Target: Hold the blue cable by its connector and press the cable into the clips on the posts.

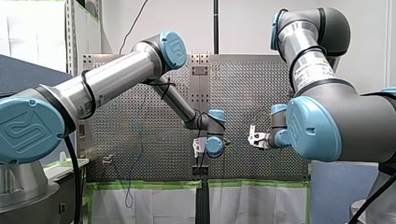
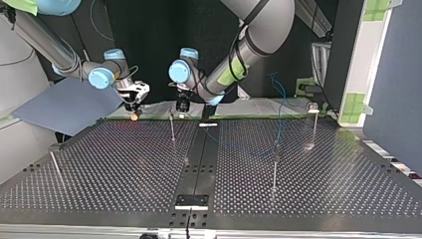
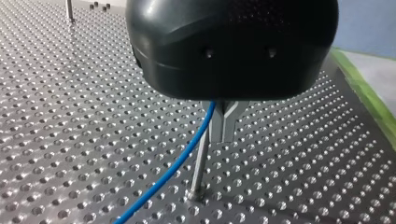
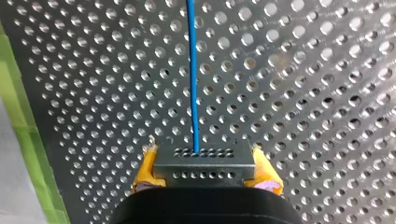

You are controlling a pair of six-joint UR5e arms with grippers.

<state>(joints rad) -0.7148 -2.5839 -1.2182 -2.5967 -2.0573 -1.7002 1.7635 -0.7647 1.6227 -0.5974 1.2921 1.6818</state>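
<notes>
Over the perforated table (image 2: 124, 164), your right gripper (image 4: 202, 151) is clamped, yellow pads (image 4: 145, 170) on either side, on the dark connector (image 4: 203, 169), and the blue cable (image 4: 193, 70) runs straight ahead from it. Your left gripper (image 2: 182, 105) hangs above a thin post (image 3: 200, 168) by the table's far edge in the top view. The cable comes out from under its black body beside that post, and you cannot tell whether it grips.

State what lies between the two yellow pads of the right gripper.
The cable's black connector fills the gap, clamped by both yellow pads; the blue cable leaves it ahead of the gripper. The right wrist view shows this.
</notes>
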